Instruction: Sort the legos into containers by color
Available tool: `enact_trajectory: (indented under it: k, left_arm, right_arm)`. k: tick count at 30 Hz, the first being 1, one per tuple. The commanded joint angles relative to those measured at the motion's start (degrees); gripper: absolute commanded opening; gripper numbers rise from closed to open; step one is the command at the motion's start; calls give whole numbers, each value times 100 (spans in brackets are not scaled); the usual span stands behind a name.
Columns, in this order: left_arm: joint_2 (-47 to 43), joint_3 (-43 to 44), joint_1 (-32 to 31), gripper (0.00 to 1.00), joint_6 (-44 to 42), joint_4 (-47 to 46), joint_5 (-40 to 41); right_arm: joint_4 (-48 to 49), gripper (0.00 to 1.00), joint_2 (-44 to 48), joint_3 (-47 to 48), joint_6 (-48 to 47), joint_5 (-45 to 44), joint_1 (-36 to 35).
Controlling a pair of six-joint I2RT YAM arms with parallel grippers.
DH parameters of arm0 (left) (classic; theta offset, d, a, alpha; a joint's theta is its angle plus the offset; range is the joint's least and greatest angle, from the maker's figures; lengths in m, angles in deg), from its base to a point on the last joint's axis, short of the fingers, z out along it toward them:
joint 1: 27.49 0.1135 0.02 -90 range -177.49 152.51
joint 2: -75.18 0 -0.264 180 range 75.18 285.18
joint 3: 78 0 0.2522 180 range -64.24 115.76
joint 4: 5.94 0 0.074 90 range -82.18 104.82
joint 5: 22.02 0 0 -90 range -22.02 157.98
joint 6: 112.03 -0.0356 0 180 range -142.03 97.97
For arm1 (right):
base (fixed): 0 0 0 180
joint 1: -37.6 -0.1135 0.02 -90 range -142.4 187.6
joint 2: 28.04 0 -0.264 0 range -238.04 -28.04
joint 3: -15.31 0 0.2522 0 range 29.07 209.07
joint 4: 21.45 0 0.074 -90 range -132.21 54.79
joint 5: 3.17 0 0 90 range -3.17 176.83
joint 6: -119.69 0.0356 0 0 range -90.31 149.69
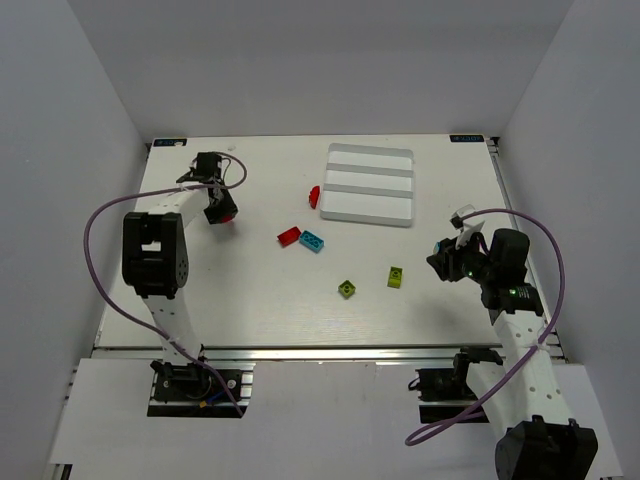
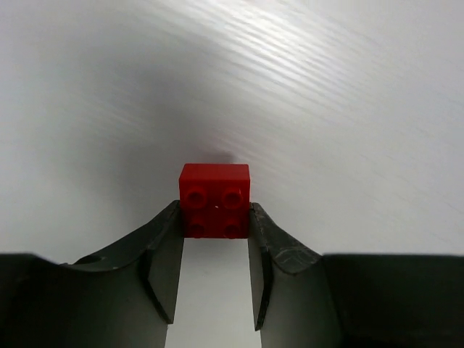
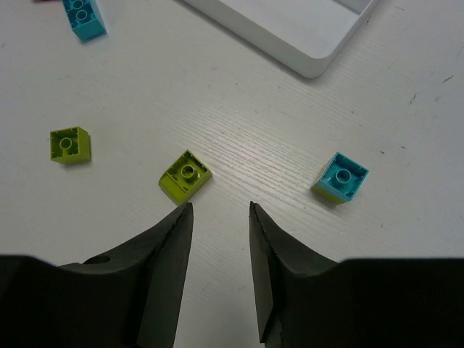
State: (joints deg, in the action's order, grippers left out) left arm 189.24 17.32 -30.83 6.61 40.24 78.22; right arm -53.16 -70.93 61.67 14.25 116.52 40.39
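Clamping a red brick [image 2: 214, 196] in my left gripper [image 2: 215, 212], I judge the tray [image 1: 365, 215] well off to my right; my right gripper [image 3: 221, 217] hangs open just short of a green brick [image 3: 185, 175].

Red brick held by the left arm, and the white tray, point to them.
red brick [image 2: 214, 201], left wrist view, centre of its studded face
white tray [image 1: 366, 205], top external view, bare floor of its nearest compartment
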Motion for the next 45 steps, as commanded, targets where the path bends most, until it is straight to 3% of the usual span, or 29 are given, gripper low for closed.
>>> enact_trajectory:
  k: [1, 3, 6, 12, 17, 20, 23, 24, 25, 29, 34, 37, 38, 40, 43, 44, 45]
  left_arm:
    - [-1016, -166, -211, 11, -456, -1084, -1615]
    - [-1140, -351, -307, 11, -448, -1570, -3202]
    - [-948, 43, -694, 10, -360, -1766, -4106]
    - [-78, 1132, -1607, 12, -307, -1485, -4144]
    - [685, 2003, -2092, 15, -245, -1151, -3670]
    - [1011, 2478, -2320, 22, -228, -940, -3336]
    - [1179, 2751, -2461, 39, -228, -764, -3125]
    - [1223, 2769, -2462, 47, -228, -738, -3072]
    - [1241, 2778, -2523, 62, -228, -729, -3037]
    - [1338, 2935, -2523, 80, -236, -597, -2835]
    - [1198, 3164, -2576, 81, -201, -527, -2756]
    - [682, 2972, -2576, 69, -210, -527, -2493]
    - [470, 2814, -2515, 36, -219, -535, -2396]
    - [-39, 1902, -2444, 0, -167, -632, -1994]
    - [-1059, 565, -2339, 0, -96, -589, -1318]
    - [-1322, 345, -2339, 12, -17, -318, -1166]
    - [-1386, 187, -2286, 47, 62, -150, -1112]
  right_arm:
    - [117, 42, -8, 229, -20, -16, -76]
    - [126, 42, -35, 221, -38, -7, -103]
    - [134, 41, -70, 221, -55, -34, -182]
    - [135, 41, -114, 203, -73, -78, -226]
    - [161, 40, -149, 194, -82, -69, -235]
    - [152, 40, -167, 194, -91, -69, -261]
    - [143, 40, -158, 194, -99, -69, -270]
    - [143, 40, -158, 194, -99, -69, -270]
    - [135, 40, -158, 194, -108, -69, -270]
    - [134, 41, -140, 194, -126, -51, -261]
    - [47, 43, -140, 168, -353, 185, -270]
    - [-216, 44, -132, 168, -870, 843, -270]
    - [-226, 44, -123, 150, -977, 1037, -444]
    - [-278, 38, -123, 45, -1205, 1494, -507]
    - [-253, 31, -149, 18, -1242, 1654, -674]
    - [-235, 30, -175, 18, -1225, 1645, -726]
    - [-209, 31, -202, 18, -1190, 1506, -779]
